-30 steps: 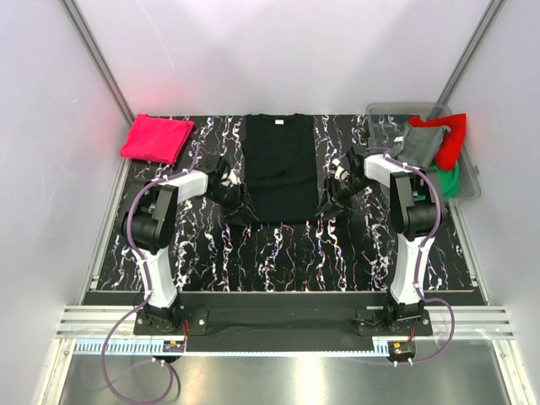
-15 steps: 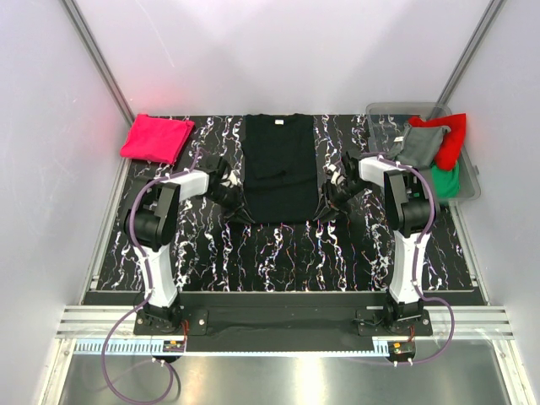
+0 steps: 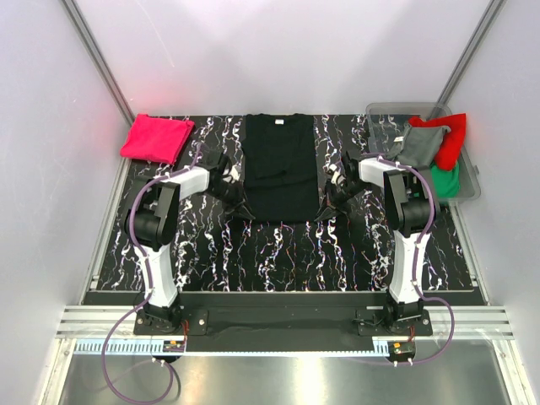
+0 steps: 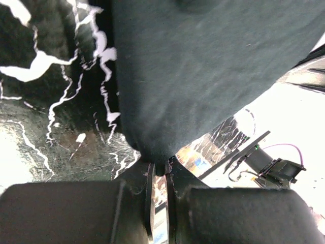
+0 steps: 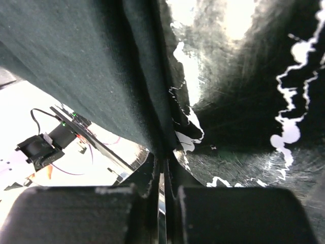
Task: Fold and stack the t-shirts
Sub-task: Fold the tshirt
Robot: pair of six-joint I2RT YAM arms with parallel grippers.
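Beneath both grippers runs a glossy black tabletop (image 3: 278,253) veined with white marbling, enclosed by plain white walls (image 3: 278,51). Between the grippers lies the black t-shirt (image 3: 278,160), a narrow oblong. Its long axis runs near to far, with the collar at the far end and the hem toward the arm bases. At its left lower corner the left gripper (image 4: 158,172) has its fingers pinched closed on the cloth. The right gripper (image 5: 162,163) is likewise clamped on the right lower edge. Beyond and outboard of the left gripper sits a folded pink-red t-shirt (image 3: 156,137). Outboard of the right gripper, a clear bin (image 3: 469,187) holds a grey t-shirt (image 3: 422,145), a red t-shirt (image 3: 453,135) and a green t-shirt (image 3: 447,180).
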